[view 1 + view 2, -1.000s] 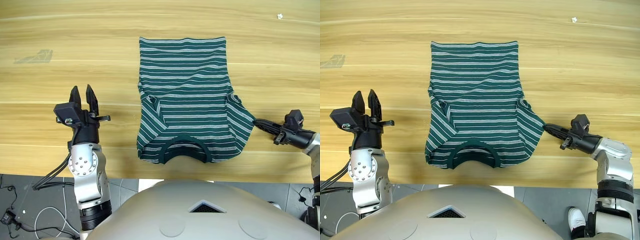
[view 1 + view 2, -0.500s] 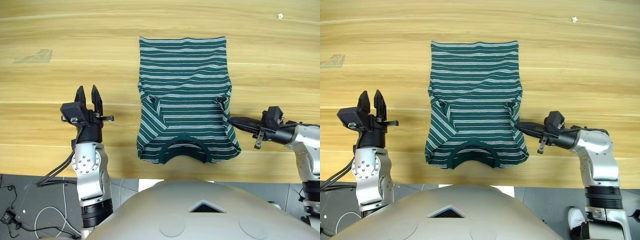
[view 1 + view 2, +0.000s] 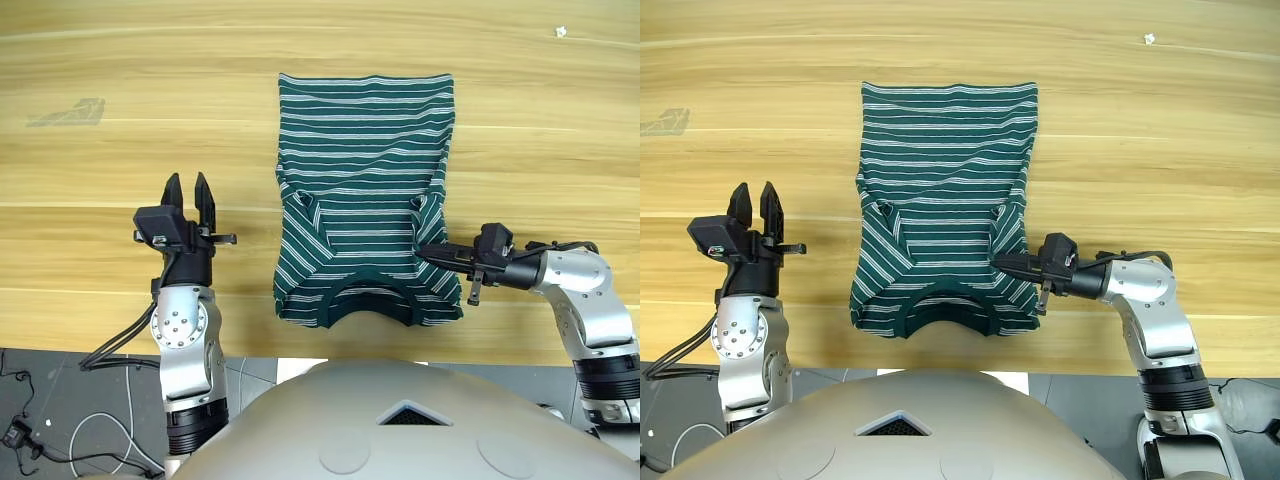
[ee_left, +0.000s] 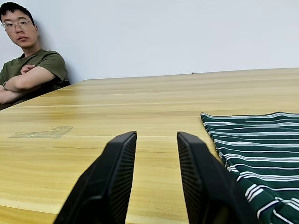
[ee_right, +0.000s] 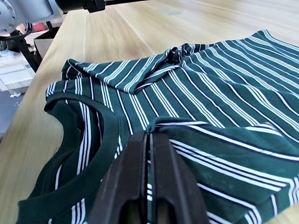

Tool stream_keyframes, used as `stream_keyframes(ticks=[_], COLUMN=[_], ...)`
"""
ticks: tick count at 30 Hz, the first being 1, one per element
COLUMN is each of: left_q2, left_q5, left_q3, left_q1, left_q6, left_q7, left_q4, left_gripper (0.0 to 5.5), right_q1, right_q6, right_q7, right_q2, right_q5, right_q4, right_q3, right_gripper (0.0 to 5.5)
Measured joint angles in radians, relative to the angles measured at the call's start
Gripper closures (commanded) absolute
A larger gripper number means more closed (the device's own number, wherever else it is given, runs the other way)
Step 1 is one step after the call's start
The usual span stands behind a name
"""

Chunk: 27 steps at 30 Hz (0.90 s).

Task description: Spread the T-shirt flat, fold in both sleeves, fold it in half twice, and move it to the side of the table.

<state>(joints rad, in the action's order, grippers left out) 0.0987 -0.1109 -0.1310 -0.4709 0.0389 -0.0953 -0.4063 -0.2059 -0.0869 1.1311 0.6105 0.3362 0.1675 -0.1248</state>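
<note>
T-shirt: green knit, thin white stripes, roughly rectangular, lying by the wood-grain bench's near edge, collar nearest, long axis near-to-far. Right claw pinched on folded-in sleeve. Left claw parted, empty.

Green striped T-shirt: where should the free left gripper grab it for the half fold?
Probably the near left corner of the green white-striped T-shirt, beside the collar, coming low from the robot's left: that edge lies flat and faces the open left gripper.
</note>
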Motion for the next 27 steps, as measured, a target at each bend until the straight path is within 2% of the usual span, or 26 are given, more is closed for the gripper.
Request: stream_keyframes(ticks=[4, 13, 18, 19, 21, 23, 27], left_q2=[0.0, 0.001, 0.024, 0.046, 0.131, 0.265, 0.48], left_q5=[0.001, 0.001, 0.031, 0.064, 0.188, 0.353, 0.66], left_q3=[0.003, 0.024, 0.04, 0.051, 0.07, 0.064, 0.049], left_q1=[0.0, 0.003, 0.016, 0.018, 0.009, -0.023, -0.088], left_q6=[0.0, -0.009, -0.016, -0.013, 0.042, 0.164, 0.343], left_q7=[0.0, -0.002, -0.018, -0.027, -0.055, -0.077, -0.038], left_q4=[0.0, -0.003, -0.013, -0.016, -0.019, -0.01, 0.047], left_gripper=[3.89, 3.89, 3.89, 3.89, 3.89, 3.89, 3.89], right_q1=[0.0, -0.005, -0.009, -0.008, 0.012, 0.037, 0.052], right_q6=[0.004, -0.118, -0.113, -0.082, 0.034, 0.223, 0.615], right_q7=[-0.003, 0.051, 0.055, 0.054, 0.033, -0.011, -0.052], right_q2=[0.0, -0.002, -0.001, -0.006, -0.019, -0.025, -0.015], right_q5=[-0.006, 0.15, 0.152, 0.151, 0.148, 0.087, -0.07], right_q4=[-0.001, 0.055, 0.056, 0.051, 0.014, -0.048, -0.175], right_q3=[-0.005, 0.001, 0.004, 0.019, 0.1, 0.187, 0.248], right_gripper=[5.48, 3.76, 2.93, 2.73, 2.73, 2.73, 2.73])
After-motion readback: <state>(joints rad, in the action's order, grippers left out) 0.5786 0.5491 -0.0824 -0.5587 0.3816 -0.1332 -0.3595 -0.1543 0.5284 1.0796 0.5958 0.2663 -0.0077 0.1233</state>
